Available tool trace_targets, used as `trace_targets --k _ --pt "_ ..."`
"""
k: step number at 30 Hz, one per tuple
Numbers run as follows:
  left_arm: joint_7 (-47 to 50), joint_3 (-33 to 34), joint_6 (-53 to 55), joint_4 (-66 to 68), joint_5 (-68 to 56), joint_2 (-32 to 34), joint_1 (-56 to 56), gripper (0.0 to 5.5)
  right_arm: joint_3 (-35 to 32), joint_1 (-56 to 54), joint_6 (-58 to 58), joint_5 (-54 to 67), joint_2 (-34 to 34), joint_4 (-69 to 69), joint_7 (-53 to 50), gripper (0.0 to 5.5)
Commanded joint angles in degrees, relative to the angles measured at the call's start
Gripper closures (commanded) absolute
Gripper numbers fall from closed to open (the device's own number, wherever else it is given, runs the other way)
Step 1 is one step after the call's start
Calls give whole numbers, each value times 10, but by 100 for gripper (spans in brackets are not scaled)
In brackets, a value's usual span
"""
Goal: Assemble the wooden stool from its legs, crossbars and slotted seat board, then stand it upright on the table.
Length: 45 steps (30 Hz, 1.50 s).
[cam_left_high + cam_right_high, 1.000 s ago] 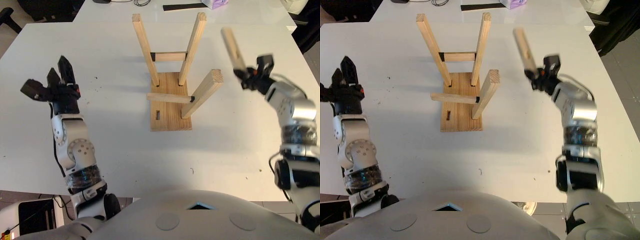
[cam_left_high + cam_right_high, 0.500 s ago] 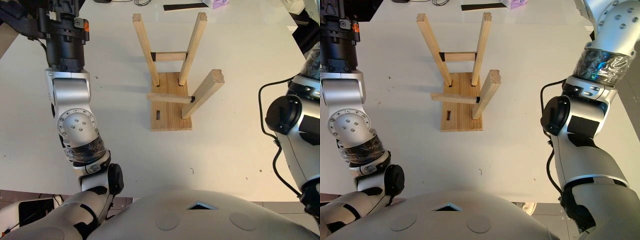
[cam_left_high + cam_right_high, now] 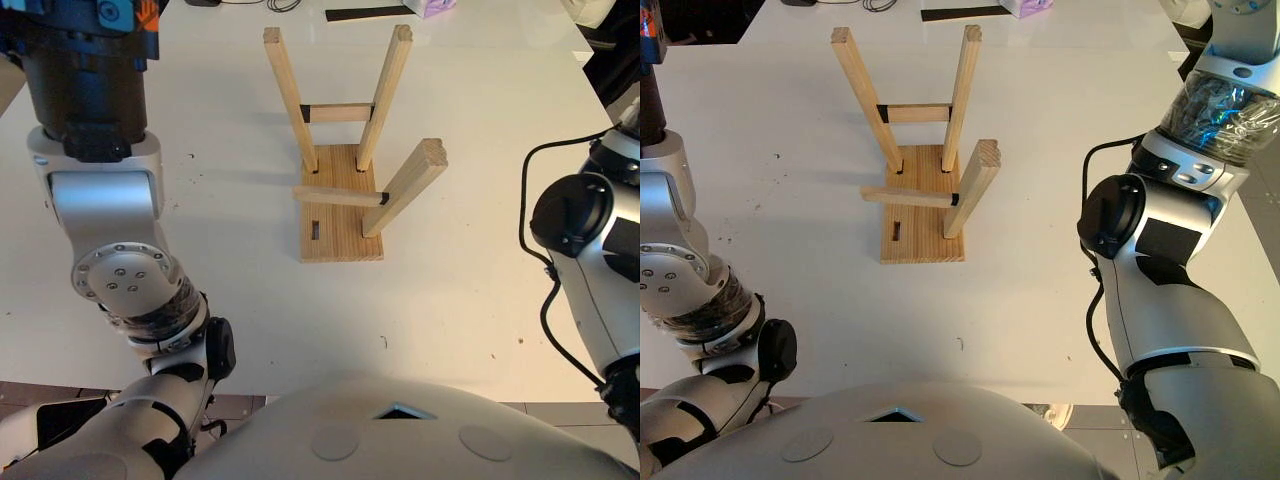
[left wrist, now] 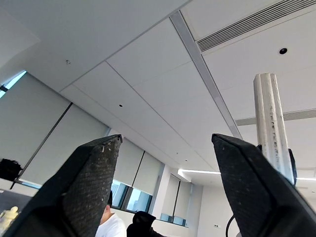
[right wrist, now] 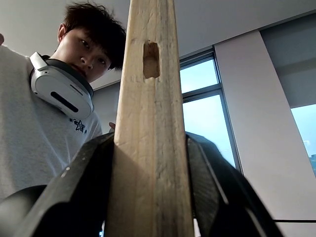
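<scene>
The slotted seat board (image 3: pixel 340 240) lies flat on the white tabletop (image 3: pixel 220 250). 2 square-section legs (image 3: pixel 385 95) stand in it, joined by 1 crossbar (image 3: pixel 342 113). A 3rd leg (image 3: pixel 405 187) stands in the board too, with a 2nd crossbar (image 3: pixel 338 196) touching it. The right gripper (image 5: pixel 150 143) clamps a 4th leg (image 5: pixel 148 98) of pale, rough-grained wood with 1 oblong mortise. The left gripper (image 4: pixel 166 140) is spread wide, holding nothing. A black strip (image 3: pixel 365 14) lies at the far edge.
</scene>
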Motion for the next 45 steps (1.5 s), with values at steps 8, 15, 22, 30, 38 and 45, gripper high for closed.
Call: trace_targets --k 8,15,22,30,38,45 --pt "20 -21 10 -23 -20 28 -10 211 17 -6 -3 26 -29 -4 -16 343" --pt "11 -45 22 -45 -65 52 -37 211 51 16 24 -48 -73 -21 41 343" --pt "17 -55 14 -67 -84 62 -41 211 82 22 45 -126 -114 -26 141 343" --pt "17 -59 8 -79 -90 69 -38 211 87 29 57 -149 -128 -44 187 343" --pt "17 -67 2 -83 -99 73 -46 211 101 37 61 -190 -149 -39 230 343" --pt "25 -67 1 -81 -116 85 -57 211 171 70 5 -341 -202 -68 387 343"
